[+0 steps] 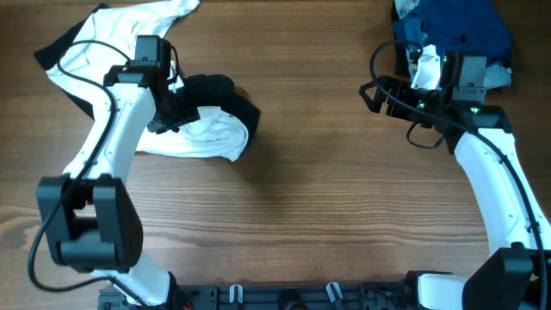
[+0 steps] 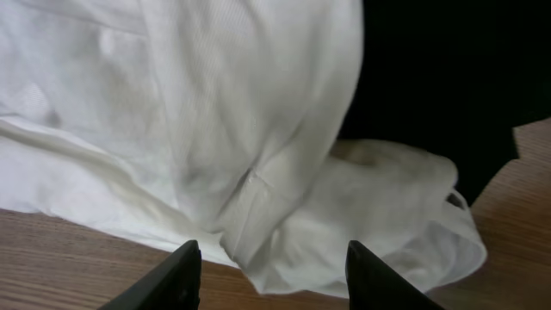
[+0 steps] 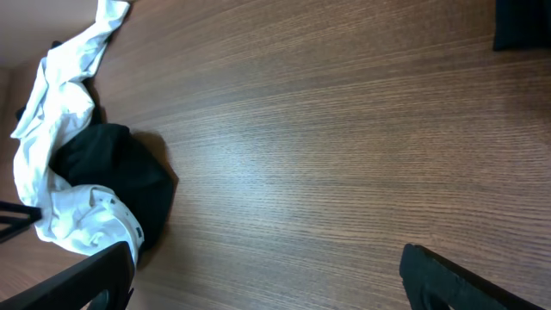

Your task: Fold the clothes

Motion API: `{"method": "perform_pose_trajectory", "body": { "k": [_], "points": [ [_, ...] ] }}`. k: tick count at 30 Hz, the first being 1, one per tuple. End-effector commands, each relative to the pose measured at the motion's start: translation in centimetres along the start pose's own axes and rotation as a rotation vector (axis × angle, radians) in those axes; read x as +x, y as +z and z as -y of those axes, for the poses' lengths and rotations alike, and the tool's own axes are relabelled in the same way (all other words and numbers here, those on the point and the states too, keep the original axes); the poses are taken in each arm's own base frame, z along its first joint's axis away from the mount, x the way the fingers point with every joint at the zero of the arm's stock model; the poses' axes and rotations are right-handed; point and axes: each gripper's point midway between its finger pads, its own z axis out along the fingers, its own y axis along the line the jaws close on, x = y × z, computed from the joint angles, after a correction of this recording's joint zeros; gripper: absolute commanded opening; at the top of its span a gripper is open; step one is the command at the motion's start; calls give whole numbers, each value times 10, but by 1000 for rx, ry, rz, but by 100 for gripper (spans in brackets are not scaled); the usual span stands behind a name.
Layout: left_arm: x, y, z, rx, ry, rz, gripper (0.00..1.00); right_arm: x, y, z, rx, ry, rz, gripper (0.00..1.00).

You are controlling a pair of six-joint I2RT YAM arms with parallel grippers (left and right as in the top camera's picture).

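A white garment (image 1: pixel 202 136) lies crumpled at the left of the table, with a black garment (image 1: pixel 225 92) bunched against it. More white cloth (image 1: pixel 95 43) spreads to the far left corner. My left gripper (image 1: pixel 168 116) is open and empty, right above the white cloth (image 2: pixel 258 172) at its edge; the black cloth (image 2: pixel 448 77) fills the upper right of the left wrist view. A blue pile of clothes (image 1: pixel 456 30) sits at the far right. My right gripper (image 1: pixel 374 93) is open and empty over bare wood, seeing both garments (image 3: pixel 86 215) far off.
Bare wooden tabletop (image 1: pixel 344 198) spans the middle and front. A white item (image 1: pixel 428 65) lies on the blue pile near my right wrist. A black rail (image 1: pixel 301 297) runs along the front edge.
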Motion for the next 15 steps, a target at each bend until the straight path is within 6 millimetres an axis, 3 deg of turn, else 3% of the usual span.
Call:
{"method": "perform_pose_trajectory", "body": {
  "k": [1, 3, 5, 9, 12, 15],
  "points": [
    [1, 15, -5, -30, -20, -28, 53, -7, 1, 0, 14, -22, 11, 100],
    [0, 19, -5, -32, -20, -31, 50, -7, 1, 0, 14, -22, 11, 100],
    [-2, 21, -4, -30, -21, -27, 41, -7, 1, 0, 14, -22, 11, 100],
    [-3, 23, -3, -28, -20, -24, 7, -7, 1, 0, 14, -22, 11, 100],
    [-6, 22, -2, -20, -19, -12, 4, -7, 1, 0, 14, -22, 11, 100],
    [-20, 2, 12, 42, -15, 40, 4, -7, 1, 0, 14, -23, 12, 99]
  ]
}}
